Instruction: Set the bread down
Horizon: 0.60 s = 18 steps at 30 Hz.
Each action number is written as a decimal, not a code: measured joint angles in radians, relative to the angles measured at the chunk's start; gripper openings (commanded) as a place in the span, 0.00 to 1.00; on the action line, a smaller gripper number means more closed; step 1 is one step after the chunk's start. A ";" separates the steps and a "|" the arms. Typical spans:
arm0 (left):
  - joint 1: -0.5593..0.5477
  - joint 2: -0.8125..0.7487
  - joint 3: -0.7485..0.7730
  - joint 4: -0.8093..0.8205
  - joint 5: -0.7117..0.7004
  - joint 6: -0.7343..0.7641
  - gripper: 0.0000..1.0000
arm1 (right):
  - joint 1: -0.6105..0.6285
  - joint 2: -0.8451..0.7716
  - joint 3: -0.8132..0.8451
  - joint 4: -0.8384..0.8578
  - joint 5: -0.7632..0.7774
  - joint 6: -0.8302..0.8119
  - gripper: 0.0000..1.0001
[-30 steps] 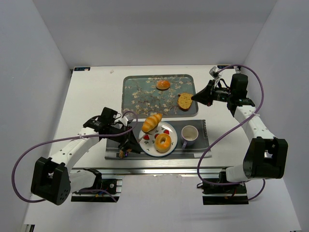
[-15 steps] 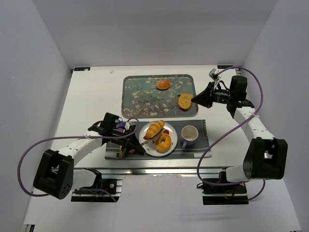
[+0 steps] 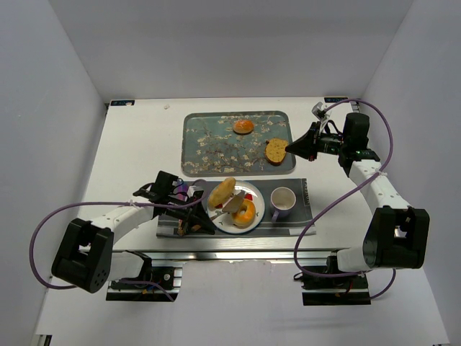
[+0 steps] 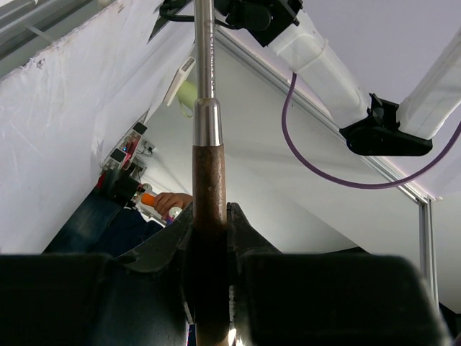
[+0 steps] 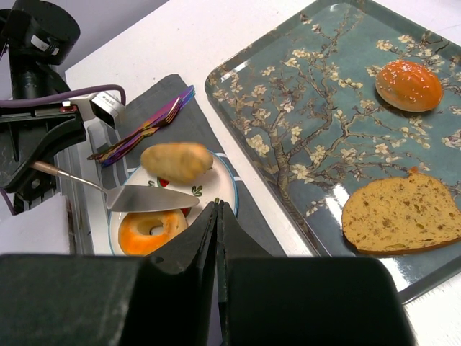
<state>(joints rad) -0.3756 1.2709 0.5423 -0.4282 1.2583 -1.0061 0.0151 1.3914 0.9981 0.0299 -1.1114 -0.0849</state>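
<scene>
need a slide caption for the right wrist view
Croissant and bagel at the plate, spatula blade between them; bun and bread slice on the floral tray

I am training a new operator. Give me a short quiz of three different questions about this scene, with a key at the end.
1. True or false: the left gripper holds a spatula.
2. How many pieces of bread lie on the tray? A: one. B: two. C: three.
3. Fill in: in the top view, the mug stands to the ___ of the plate.

Key:
1. True.
2. B: a bun and a slice.
3. Right.
</scene>
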 measured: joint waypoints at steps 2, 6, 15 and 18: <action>-0.001 0.000 0.000 -0.001 0.006 0.003 0.00 | 0.000 0.000 0.000 0.003 0.000 0.000 0.06; -0.002 0.000 0.000 -0.034 0.008 0.026 0.00 | 0.000 0.000 -0.002 0.005 0.000 0.003 0.06; -0.006 -0.003 0.104 -0.111 0.007 0.053 0.00 | 0.000 -0.003 -0.028 0.019 -0.001 0.007 0.06; -0.003 -0.002 0.183 -0.129 -0.005 0.067 0.00 | 0.000 -0.003 -0.028 0.022 -0.002 0.007 0.06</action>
<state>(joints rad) -0.3790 1.2686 0.7258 -0.5571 1.2530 -0.9394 0.0151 1.3884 0.9703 0.0521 -1.1137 -0.0780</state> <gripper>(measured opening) 0.268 0.065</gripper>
